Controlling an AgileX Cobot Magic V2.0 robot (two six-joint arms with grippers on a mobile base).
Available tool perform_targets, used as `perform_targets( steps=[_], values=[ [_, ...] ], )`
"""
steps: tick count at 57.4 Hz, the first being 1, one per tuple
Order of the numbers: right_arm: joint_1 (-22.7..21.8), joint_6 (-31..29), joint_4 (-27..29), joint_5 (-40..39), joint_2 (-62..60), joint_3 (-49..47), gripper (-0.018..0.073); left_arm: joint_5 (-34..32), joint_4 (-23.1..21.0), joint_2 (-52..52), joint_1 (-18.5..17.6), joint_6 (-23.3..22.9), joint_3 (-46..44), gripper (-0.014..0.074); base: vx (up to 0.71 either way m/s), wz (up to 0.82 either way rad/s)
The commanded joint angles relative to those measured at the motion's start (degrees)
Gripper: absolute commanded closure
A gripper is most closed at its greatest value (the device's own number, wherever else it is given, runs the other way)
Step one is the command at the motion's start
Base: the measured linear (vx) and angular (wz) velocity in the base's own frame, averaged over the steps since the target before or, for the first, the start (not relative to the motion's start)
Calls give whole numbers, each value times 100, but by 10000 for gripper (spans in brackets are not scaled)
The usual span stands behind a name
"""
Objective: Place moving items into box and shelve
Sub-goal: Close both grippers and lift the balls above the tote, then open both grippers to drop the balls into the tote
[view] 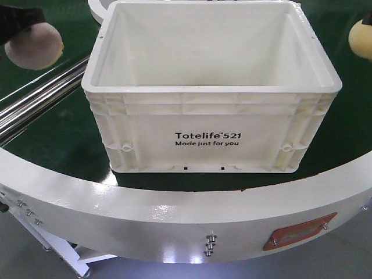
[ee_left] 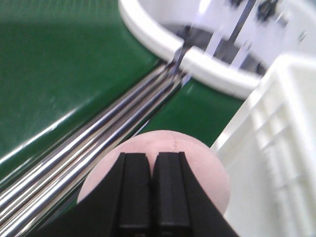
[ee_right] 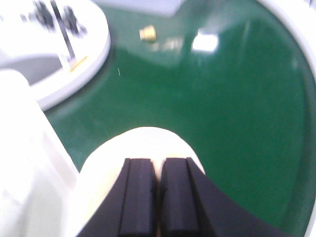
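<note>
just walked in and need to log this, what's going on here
A two-armed robot is loading fruit into a crate. The left gripper looks closed on a pinkish-brown fruit beside the left wall of the white Totelife crate. The right gripper looks closed on a pale yellow fruit off the crate's right side. The crate sits on the green belt and is empty, so neither fruit is in yet.
</note>
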Motion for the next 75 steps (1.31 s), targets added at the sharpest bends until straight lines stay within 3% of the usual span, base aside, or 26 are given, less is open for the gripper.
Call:
perform_targets(
  steps=[1,6,12,28,40,49,57,62,67,75],
  values=[
    [-13,-89,232,-401,-525,-143,564,-671,-330,-495,-118,164,-161,600,0,0],
    [14,-161,522,-380,-841,-143,561,-940,-442,-739,-356,465,-161,600,0,0],
    [407,-519,667,-354,-1086,-143,561,-1194,-502,-926,-765,688,-161,600,0,0],
    [2259,-816,655,-687,-995,-143,561,-1593,-502,-903,-1744,688,-161,600,0,0],
    [2386,-810,666,-822,-676,-143,556,-1677,-493,-720,-2179,741,-161,586,0,0],
    [2386,-810,683,-880,-650,-143,461,-1717,-449,-578,-2241,827,-161,430,0,0],
    [2386,-810,683,-896,-650,-143,269,-1717,-459,-482,-2241,821,-161,153,0,0],
    [2386,-810,688,-926,-657,-143,139,-1721,-459,-436,-2241,805,-161,29,0,0],
    [2384,-733,695,-1094,-686,-143,67,-1813,-468,-438,-2235,477,-161,-12,0,0],
    [2368,-579,689,-954,-656,-529,83,-1706,-448,-388,-2206,133,-409,22,0,0]
  ],
)
